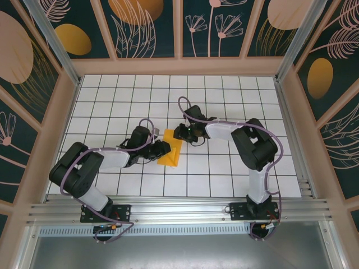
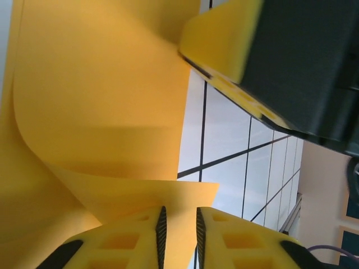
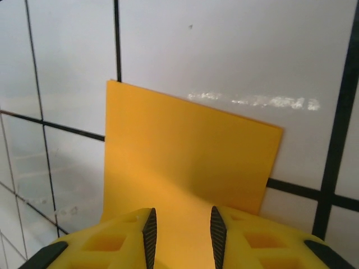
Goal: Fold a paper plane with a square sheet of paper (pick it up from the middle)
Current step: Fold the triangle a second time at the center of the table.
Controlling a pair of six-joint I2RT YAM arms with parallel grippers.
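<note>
The square sheet of paper [image 1: 170,151], orange-yellow and partly folded, lies mid-table between my two grippers, one side curling upward. My left gripper [image 1: 162,149] meets its left edge. In the left wrist view the jaws [image 2: 179,227] stand a narrow gap apart, with a flap of the paper [image 2: 101,101] showing in that gap and bulging up beyond it. My right gripper [image 1: 180,133] sits at the paper's far right corner. In the right wrist view its jaws [image 3: 180,224] stand apart over the flat paper [image 3: 185,162], which runs between the pads. One right gripper finger [image 2: 224,39] appears in the left wrist view.
The white gridded table [image 1: 235,95] stretches around the paper. Patterned walls close in the back and both sides [image 1: 314,84]. An aluminium rail [image 1: 179,208] runs along the near edge by the arm bases.
</note>
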